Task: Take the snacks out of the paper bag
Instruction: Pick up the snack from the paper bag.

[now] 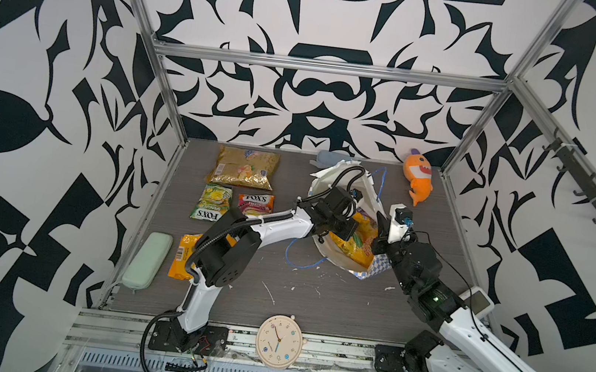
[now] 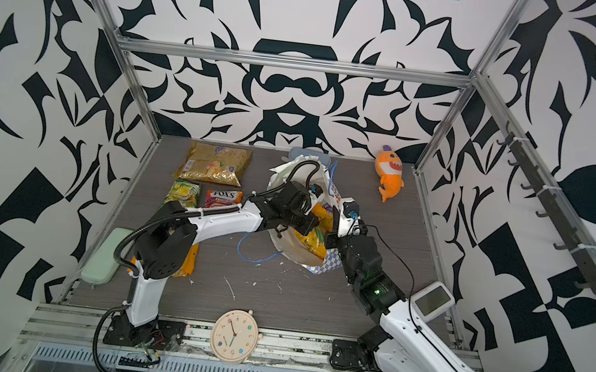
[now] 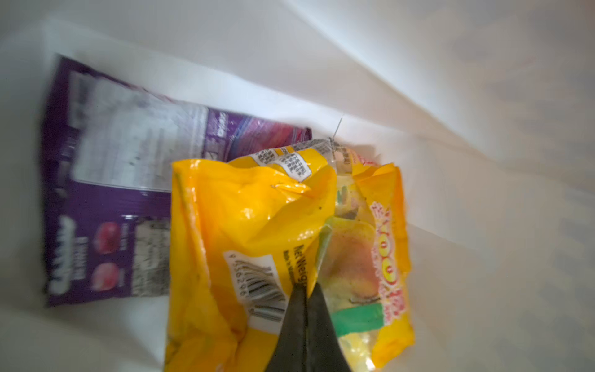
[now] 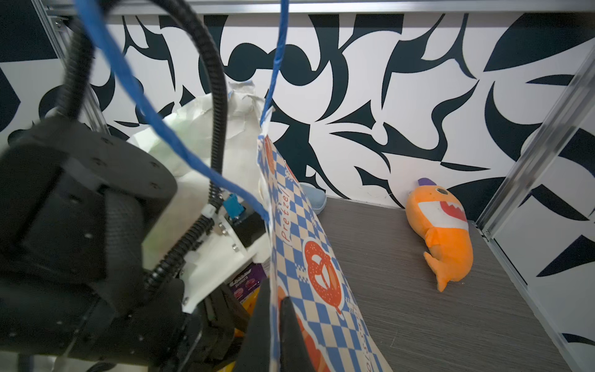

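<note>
Glossy plastic of an orange-yellow packet (image 3: 251,209) is pinched between the closed dark jaws of the left gripper (image 3: 308,290), deep inside the paper bag (image 3: 450,154), whose pale inner walls surround it. Partly under that packet, also in the bag, lies a purple packet (image 3: 106,199) with its printed label facing up. The right gripper (image 4: 273,309) is clamped on the bag's blue-checked side wall, one finger inside and one outside, with a blue cord handle (image 4: 154,119) looping above it. In a top view, four more snacks lie on the grey table (image 1: 332,303) to the robot's left of the bag: a large gold packet (image 1: 242,168) at the back, a green-yellow packet (image 1: 210,202) and a red-orange packet (image 1: 255,205) side by side in front of it, and a second orange packet (image 1: 183,254) partly hidden under the left arm. An orange plush shark (image 1: 417,178) lies near the far right corner.
</note>
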Available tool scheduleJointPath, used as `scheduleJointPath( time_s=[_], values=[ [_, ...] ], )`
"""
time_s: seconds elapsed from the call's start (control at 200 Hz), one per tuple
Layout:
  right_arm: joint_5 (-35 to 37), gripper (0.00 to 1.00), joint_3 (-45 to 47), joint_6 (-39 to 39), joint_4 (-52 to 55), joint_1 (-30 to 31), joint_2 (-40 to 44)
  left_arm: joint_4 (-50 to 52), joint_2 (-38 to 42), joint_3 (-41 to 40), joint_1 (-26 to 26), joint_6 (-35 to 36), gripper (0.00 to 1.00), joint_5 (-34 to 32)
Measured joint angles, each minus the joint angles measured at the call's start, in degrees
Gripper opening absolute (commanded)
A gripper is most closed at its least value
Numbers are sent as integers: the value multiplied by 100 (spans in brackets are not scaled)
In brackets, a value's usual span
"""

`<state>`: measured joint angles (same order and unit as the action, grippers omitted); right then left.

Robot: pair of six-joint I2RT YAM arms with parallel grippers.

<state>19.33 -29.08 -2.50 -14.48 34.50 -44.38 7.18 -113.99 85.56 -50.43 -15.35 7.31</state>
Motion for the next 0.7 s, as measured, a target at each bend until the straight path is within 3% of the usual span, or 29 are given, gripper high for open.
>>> scheduleJointPath(
  time_s=[0.26, 0.7],
  values=[
    [133, 0, 9, 79, -2, 0, 9, 197, 717, -72, 138, 37, 0, -153],
    [516, 0, 11, 125, -181, -74, -175, 595, 1274, -92, 205, 98, 0, -284]
  ],
)
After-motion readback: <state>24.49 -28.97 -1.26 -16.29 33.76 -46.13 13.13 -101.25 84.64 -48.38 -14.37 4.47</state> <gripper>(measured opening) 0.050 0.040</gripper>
